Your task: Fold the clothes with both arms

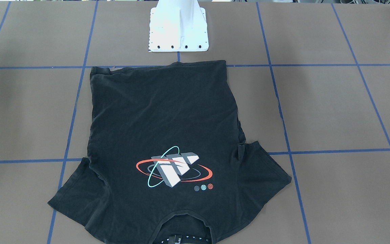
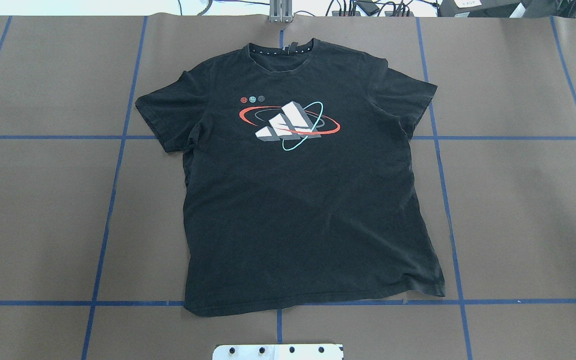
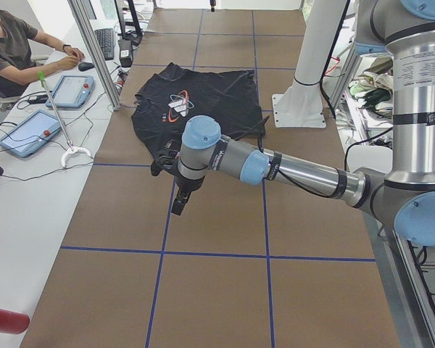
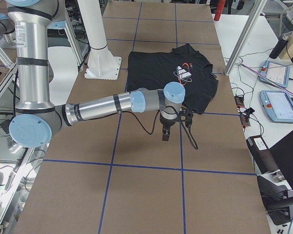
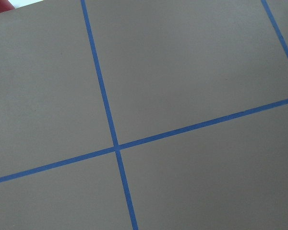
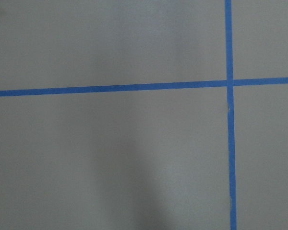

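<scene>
One T-shirt (image 2: 298,210) lies flat on table (image 2: 518,210); left fingers (image 3: 179,204), right fingers (image 4: 165,134): empty; open or closed, cannot tell.

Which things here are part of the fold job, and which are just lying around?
Job: black T-shirt, left arm, right arm; neither arm touches the shirt.
Lying about: near tablet, far tablet, keyboard, seated person, white pedestal.
</scene>
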